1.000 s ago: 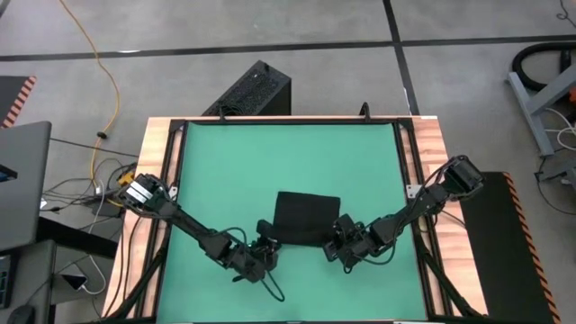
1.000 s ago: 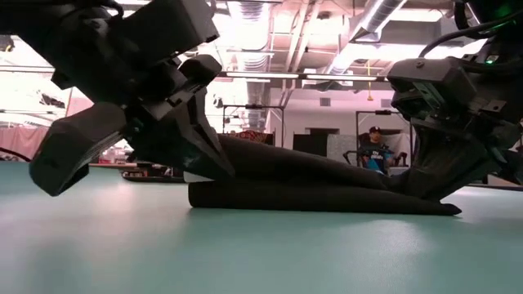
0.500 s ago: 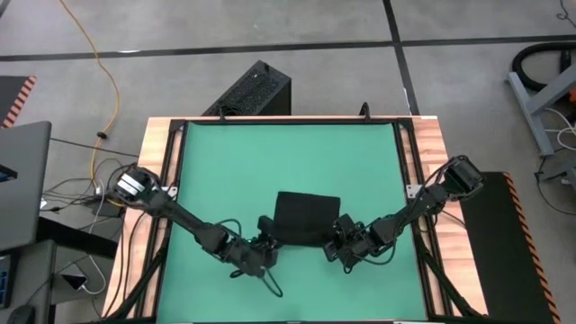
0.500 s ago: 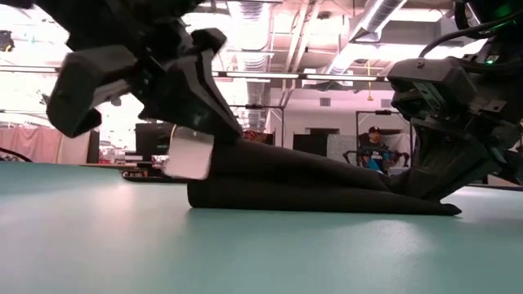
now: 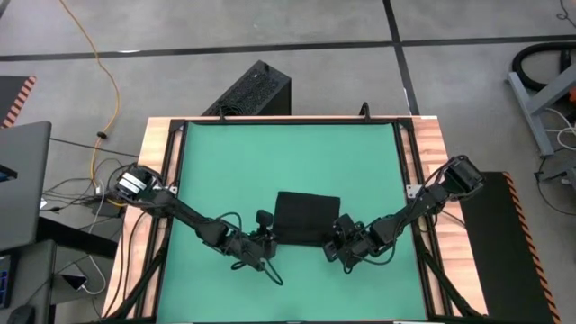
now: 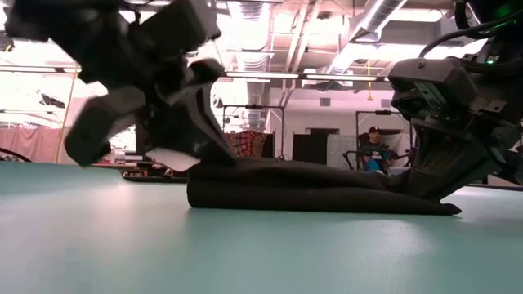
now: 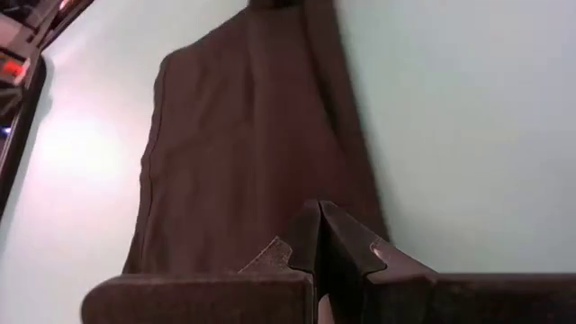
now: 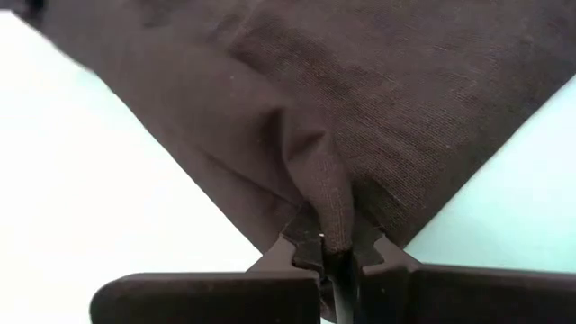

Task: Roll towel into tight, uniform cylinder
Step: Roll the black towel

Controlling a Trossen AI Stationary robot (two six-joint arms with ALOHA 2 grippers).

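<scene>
I see the black towel (image 5: pixel 306 219) lying folded on the green mat (image 5: pixel 234 162), between both end effectors. My right end effector (image 8: pixel 335 256) pinches its near corner; my left end effector (image 7: pixel 319 236), closed, hovers by its opposite near corner.

A green mat (image 5: pixel 288 171) lies under the claws. A black ribbed box (image 5: pixel 252 90) and a yellow cable (image 5: pixel 99 76) sit well beyond them.

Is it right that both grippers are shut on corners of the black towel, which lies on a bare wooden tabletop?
Not quite. Only the right gripper is shut on a corner of the black towel, and the towel lies on a green mat, not bare wood; wood shows only at the table's edges. The high view shows this.
</scene>
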